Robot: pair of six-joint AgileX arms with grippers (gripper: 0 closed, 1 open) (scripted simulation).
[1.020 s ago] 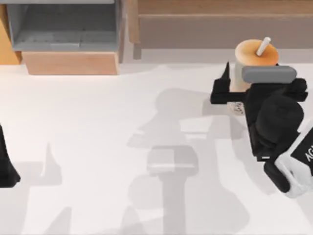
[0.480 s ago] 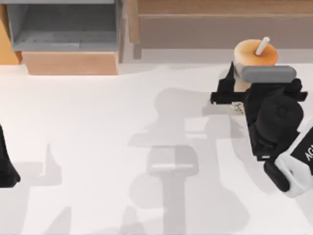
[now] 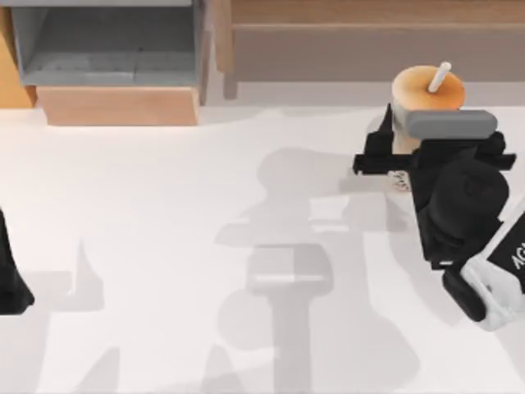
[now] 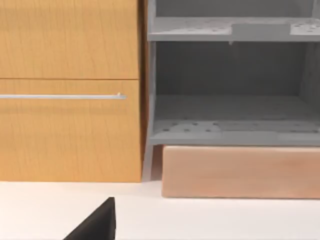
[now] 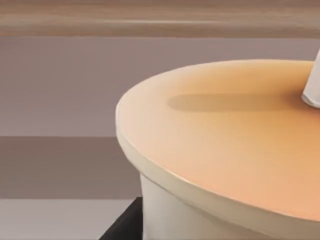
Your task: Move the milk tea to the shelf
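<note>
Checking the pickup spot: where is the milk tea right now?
In the top view, the milk tea stands far right, before the wooden back ledge, with the right gripper at it.

A grey open shelf unit [image 3: 107,45] stands at the table's [image 3: 164,246] far left corner on a light wood base [image 3: 119,105]. A wooden cabinet [image 4: 70,90] with a metal handle [image 4: 62,96] stands touching its side. A brown wooden unit [image 3: 369,41] runs along the far edge toward the right.

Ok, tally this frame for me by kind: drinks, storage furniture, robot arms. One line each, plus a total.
Drinks: 1, the tall clear cup of beige milk tea with orange top and white straw.
Storage furniture: 2, the grey open shelf unit and the orange wooden cabinet.
Robot arms: 2, right gripper at the cup, left arm parked at the table's left edge.
Total: 5.
</note>
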